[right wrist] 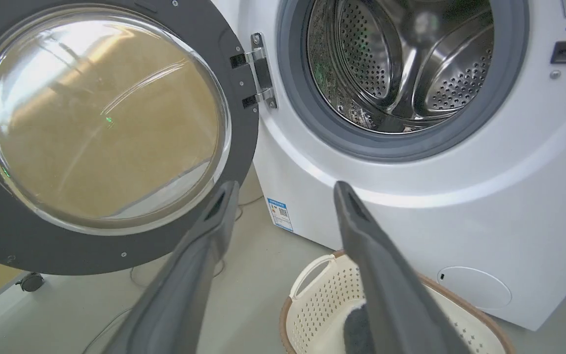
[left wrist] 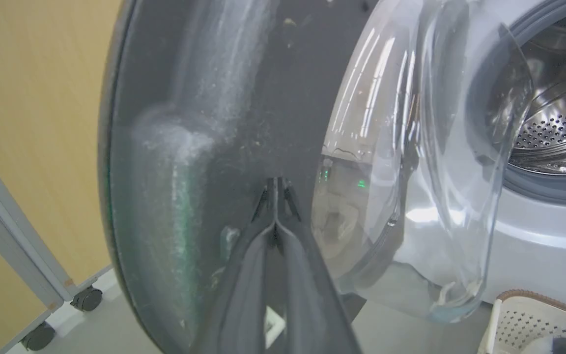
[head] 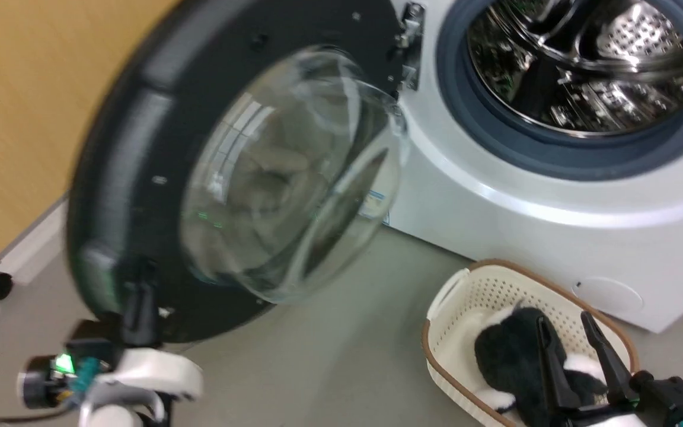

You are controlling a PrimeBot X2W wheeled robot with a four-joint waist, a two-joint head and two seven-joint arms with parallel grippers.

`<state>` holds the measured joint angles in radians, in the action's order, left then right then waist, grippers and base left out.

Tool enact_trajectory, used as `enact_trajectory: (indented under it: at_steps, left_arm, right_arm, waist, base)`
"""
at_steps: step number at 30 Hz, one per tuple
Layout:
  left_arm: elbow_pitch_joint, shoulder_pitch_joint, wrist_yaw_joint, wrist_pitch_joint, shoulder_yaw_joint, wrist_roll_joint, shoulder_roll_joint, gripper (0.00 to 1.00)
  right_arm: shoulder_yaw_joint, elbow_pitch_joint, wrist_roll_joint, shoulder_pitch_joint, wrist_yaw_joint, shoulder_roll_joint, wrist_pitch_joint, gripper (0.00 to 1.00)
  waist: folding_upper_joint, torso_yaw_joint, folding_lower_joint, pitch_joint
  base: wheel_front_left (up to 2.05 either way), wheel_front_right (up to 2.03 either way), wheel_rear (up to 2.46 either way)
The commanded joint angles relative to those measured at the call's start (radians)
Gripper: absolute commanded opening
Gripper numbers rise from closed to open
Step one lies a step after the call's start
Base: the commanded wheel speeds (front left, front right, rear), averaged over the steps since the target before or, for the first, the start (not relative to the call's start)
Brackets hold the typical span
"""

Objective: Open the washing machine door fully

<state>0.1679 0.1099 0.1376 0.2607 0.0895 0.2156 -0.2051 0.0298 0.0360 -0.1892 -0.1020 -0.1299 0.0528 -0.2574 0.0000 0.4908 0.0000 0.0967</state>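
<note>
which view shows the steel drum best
Right wrist view: the drum is sharp and mostly in frame. Head view shows it blurred, top cropped. Left wrist view catches a slice beside the washing machine door.

Black washing machine door (head: 241, 172), clear glass bowl — wide open — hinged left of white washing machine (head: 525, 201)

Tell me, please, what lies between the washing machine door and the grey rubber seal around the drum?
The metal hinge and a strip of the white front of the washing machine; the right wrist view shows this clearly.
</note>
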Motion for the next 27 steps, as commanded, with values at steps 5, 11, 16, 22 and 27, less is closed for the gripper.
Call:
enact_trajectory:
  at_steps: [5, 11, 16, 22, 27]
  left_arm:
    - [0.068, 0.080, 0.000, 0.001, -0.098, 0.015, -0.003, 0.00]
    - [0.148, 0.153, -0.008, 0.001, -0.203, 0.017, -0.006, 0.00]
    - [0.203, 0.201, -0.014, 0.001, -0.278, 0.009, -0.008, 0.00]
    - [0.251, 0.226, -0.027, 0.001, -0.329, -0.023, -0.024, 0.00]
    - [0.300, 0.250, -0.043, 0.001, -0.364, -0.031, -0.036, 0.00]
  right_arm:
    - [-0.010, 0.000, 0.026, 0.036, -0.001, -0.003, -0.004, 1.00]
    - [-0.015, 0.001, 0.040, 0.061, -0.001, 0.006, -0.004, 1.00]
    - [-0.019, 0.003, 0.041, 0.076, -0.001, 0.019, -0.004, 1.00]
    - [-0.018, 0.003, 0.042, 0.082, -0.001, 0.019, -0.004, 1.00]
    - [-0.018, 0.007, 0.045, 0.083, -0.001, 0.019, -0.004, 1.00]
  waist:
    - [0.0000, -0.047, 0.0000, 0.061]
    - [0.0000, -0.076, 0.0000, 0.101]
    - [0.0000, -0.090, 0.0000, 0.120]
    - [0.0000, -0.105, 0.0000, 0.128]
    - [0.0000, -0.110, 0.0000, 0.130]
  base:
    - [0.00, 0.00, 0.00]
    - [0.00, 0.00, 0.00]
    - [0.00, 0.00, 0.00]
    - [0.00, 0.00, 0.00]
    - [0.00, 0.00, 0.00]
